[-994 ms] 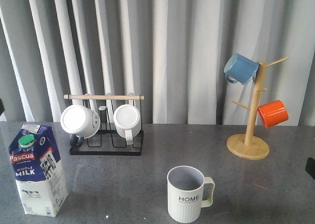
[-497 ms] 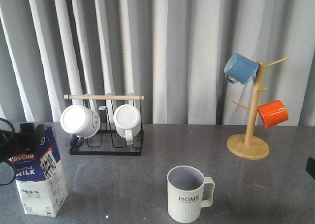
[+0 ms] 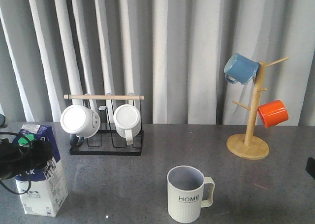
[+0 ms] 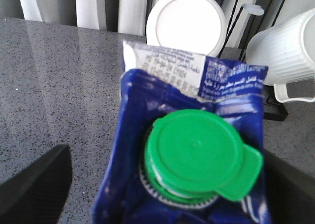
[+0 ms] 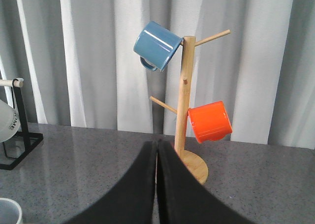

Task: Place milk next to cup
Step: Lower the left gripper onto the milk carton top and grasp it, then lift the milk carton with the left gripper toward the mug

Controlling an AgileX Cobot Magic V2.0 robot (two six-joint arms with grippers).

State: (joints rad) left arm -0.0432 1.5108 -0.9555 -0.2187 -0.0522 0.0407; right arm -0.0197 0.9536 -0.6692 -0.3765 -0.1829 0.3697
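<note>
The milk point(image 3: 38, 187), a blue-and-white carton with a green cap, stands upright at the front left of the table. My left gripper point(image 3: 24, 152) is open and sits around the carton's top, hiding the label. In the left wrist view the green cap point(image 4: 197, 157) fills the middle, and the dark fingers point(image 4: 34, 189) stand wide on either side, with bare table between the left one and the carton. The cup point(image 3: 186, 194), a ribbed pale mug marked "HOME", stands front centre, well to the right of the milk. My right gripper point(image 5: 157, 184) is shut and empty, at the far right.
A black wire rack point(image 3: 106, 147) with two white mugs point(image 3: 80, 120) stands behind the milk. A wooden mug tree point(image 3: 248, 145) at the back right holds a blue mug point(image 3: 240, 69) and an orange mug point(image 3: 272, 113). A curtain hangs behind the table.
My left gripper came in from the left and dropped over the carton's top, now covering its label. The milk, the cup and the right arm have not moved.
</note>
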